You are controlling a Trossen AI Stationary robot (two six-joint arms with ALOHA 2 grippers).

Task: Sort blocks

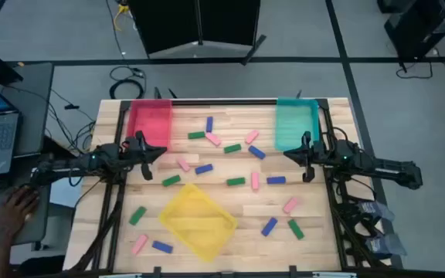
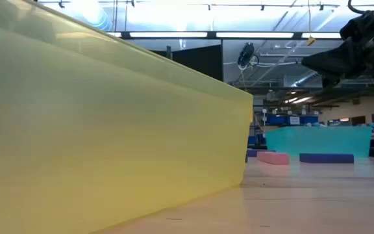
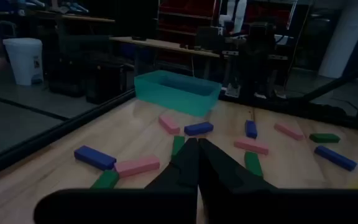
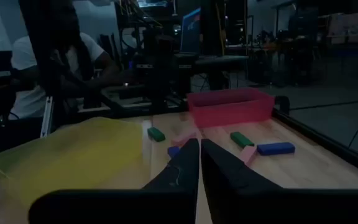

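The blocks (image 1: pixel 236 181) are solid pink, green or blue — no pattern on them. Of the three translucent trays, the red tray (image 1: pixel 150 122) and the teal tray (image 1: pixel 296 123) are plain, and so is the yellow tray (image 1: pixel 198 220). The counter (image 1: pixel 230 235) is light wood with fine board lines. Both arms are dark — almost black.

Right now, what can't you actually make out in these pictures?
- Low view: the yellow tray stands right before the camera and hides most blocks; only a few blocks show.
- Right wrist view: the person is partly hidden by dark posts.
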